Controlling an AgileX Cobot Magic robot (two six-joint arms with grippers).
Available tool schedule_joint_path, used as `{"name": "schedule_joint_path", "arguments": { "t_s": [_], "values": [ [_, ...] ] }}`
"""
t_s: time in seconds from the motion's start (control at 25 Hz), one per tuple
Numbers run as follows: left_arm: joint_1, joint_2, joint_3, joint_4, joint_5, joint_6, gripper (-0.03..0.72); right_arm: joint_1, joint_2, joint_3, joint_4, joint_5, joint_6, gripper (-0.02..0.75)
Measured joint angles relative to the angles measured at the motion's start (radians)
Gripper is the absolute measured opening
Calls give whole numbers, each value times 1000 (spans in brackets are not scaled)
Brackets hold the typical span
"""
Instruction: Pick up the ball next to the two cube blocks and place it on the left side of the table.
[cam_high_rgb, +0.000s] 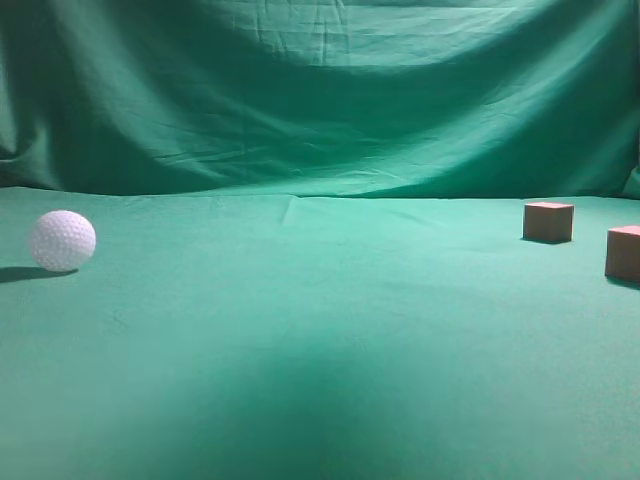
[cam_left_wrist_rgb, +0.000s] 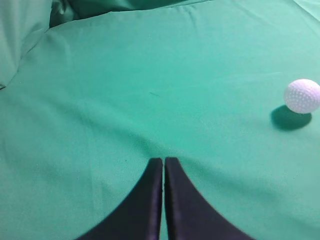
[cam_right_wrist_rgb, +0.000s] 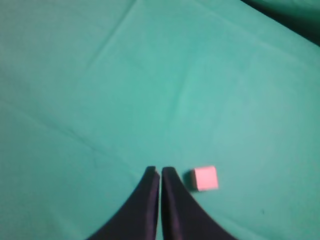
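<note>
The white dimpled ball (cam_high_rgb: 62, 240) rests on the green table (cam_high_rgb: 320, 330) at the far left of the exterior view. It also shows in the left wrist view (cam_left_wrist_rgb: 302, 95), far right of my left gripper (cam_left_wrist_rgb: 163, 161), which is shut and empty above bare cloth. Two reddish-brown cubes stand at the right: one (cam_high_rgb: 548, 221) further back, one (cam_high_rgb: 624, 253) at the right edge. My right gripper (cam_right_wrist_rgb: 160, 171) is shut and empty, with one cube (cam_right_wrist_rgb: 205, 178) just right of its tips. Neither gripper shows in the exterior view.
A wrinkled green cloth backdrop (cam_high_rgb: 320, 90) hangs behind the table. A fold of cloth rises at the upper left of the left wrist view (cam_left_wrist_rgb: 25, 35). A dark shadow lies on the cloth at the front centre (cam_high_rgb: 320, 420).
</note>
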Motion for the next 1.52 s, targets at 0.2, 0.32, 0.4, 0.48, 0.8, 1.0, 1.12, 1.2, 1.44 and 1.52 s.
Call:
{"name": "schedule_joint_path", "arguments": {
  "t_s": [0.2, 0.32, 0.4, 0.48, 0.8, 1.0, 1.12, 1.2, 1.44, 1.52],
  "values": [
    [0, 0, 0, 0, 0, 0, 0, -152, -293, 361, 33, -203, 49, 0],
    [0, 0, 0, 0, 0, 0, 0, -164, -447, 566, 49, -319, 51, 0],
    [0, 0, 0, 0, 0, 0, 0, -164, -545, 696, 60, -398, 53, 0],
    [0, 0, 0, 0, 0, 0, 0, -164, -635, 829, 63, -469, 53, 0],
    [0, 0, 0, 0, 0, 0, 0, -164, -1013, 1188, 118, -629, 70, 0],
    [0, 0, 0, 0, 0, 0, 0, -164, -1162, 1287, 145, -589, 71, 0],
    [0, 0, 0, 0, 0, 0, 0, -164, -1210, 1327, 137, -600, 71, 0],
    [0, 0, 0, 0, 0, 0, 0, -164, -1224, 1355, 135, -633, 71, 0],
    [0, 0, 0, 0, 0, 0, 0, -164, -1283, 1472, 90, -738, 48, 0],
    [0, 0, 0, 0, 0, 0, 0, -171, -1326, 1529, 66, -782, 48, 0]
  ]
}}
